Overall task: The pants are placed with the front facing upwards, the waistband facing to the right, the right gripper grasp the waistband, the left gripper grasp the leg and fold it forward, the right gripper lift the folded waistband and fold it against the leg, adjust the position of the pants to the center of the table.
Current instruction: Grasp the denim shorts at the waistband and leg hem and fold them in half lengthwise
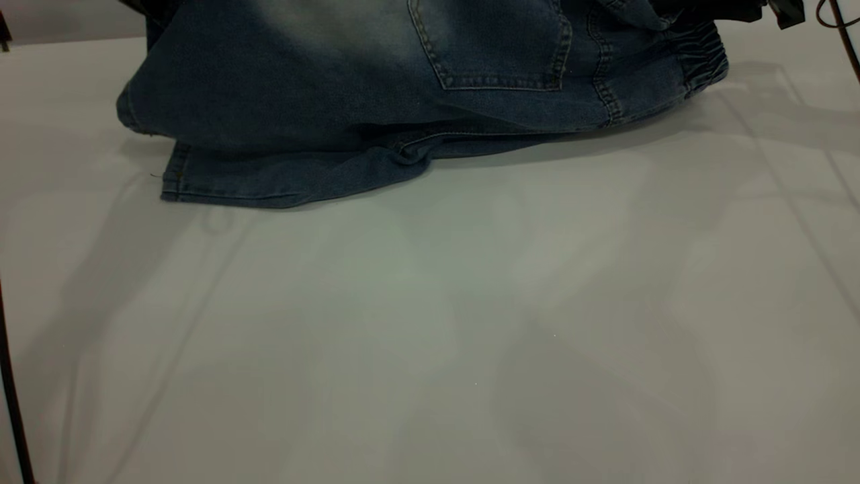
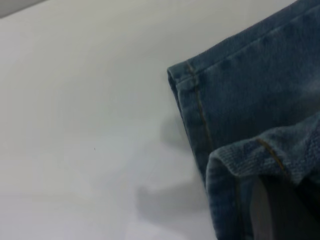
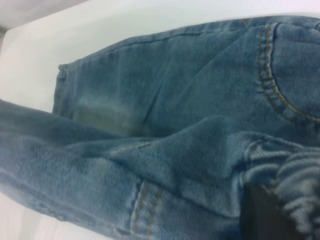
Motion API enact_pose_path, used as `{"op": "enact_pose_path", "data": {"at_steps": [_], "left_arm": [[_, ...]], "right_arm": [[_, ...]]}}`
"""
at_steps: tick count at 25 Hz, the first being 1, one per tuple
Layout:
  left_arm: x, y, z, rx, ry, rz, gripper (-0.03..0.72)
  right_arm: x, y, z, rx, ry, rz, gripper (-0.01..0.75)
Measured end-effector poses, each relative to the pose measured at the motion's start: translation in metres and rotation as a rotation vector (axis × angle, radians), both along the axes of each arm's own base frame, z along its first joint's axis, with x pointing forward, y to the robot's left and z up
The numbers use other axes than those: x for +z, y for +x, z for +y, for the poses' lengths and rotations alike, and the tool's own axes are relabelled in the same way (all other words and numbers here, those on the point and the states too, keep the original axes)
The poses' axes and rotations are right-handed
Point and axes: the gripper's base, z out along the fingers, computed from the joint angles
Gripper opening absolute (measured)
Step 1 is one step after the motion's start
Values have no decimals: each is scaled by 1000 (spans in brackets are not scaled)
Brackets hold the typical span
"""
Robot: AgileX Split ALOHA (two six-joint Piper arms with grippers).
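The blue denim pants (image 1: 376, 87) hang half lifted at the far side of the table (image 1: 430, 336), with the upper layer, showing a pocket (image 1: 497, 47), draped over the lower leg hem (image 1: 228, 181) that lies flat. The gathered waistband (image 1: 702, 57) is at the right. My left gripper (image 2: 280, 210) is shut on a raised fold of the leg hem (image 2: 250, 155); the other hem (image 2: 195, 85) rests on the table below. My right gripper (image 3: 265, 215) is opening at the ruched waistband (image 3: 300, 185), its black finger (image 3: 257, 212) pressed against the gathers. Both arms are largely cut off in the exterior view.
A black cable (image 1: 843, 33) hangs at the far right corner. A thin dark rod (image 1: 10, 403) runs along the left edge. The broad white tabletop stretches from the pants to the near edge.
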Motion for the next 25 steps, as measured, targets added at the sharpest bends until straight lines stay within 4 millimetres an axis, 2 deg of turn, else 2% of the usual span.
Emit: {"op": "enact_pose_path", "data": {"at_steps": [3,9,12,15,25], "left_arm": [[0,0,0,0,0,0,27],[0,0,0,-1,2,-1,27],[0,0,1,-15,23,-4,27],[0,1,2,-30,46,-8,27],[1,1,3,-44,69,-12,27]], "right_arm": [[-1,1,-1,-3,-15,-13,178],[-2,4,-4,-47,-39,-10,455],[-2,5,-5,-64,-45,-11,549],[-2,6,-6,-79,-46,-14,580],[-2,7,-7,-97,-45,-17,583]]}}
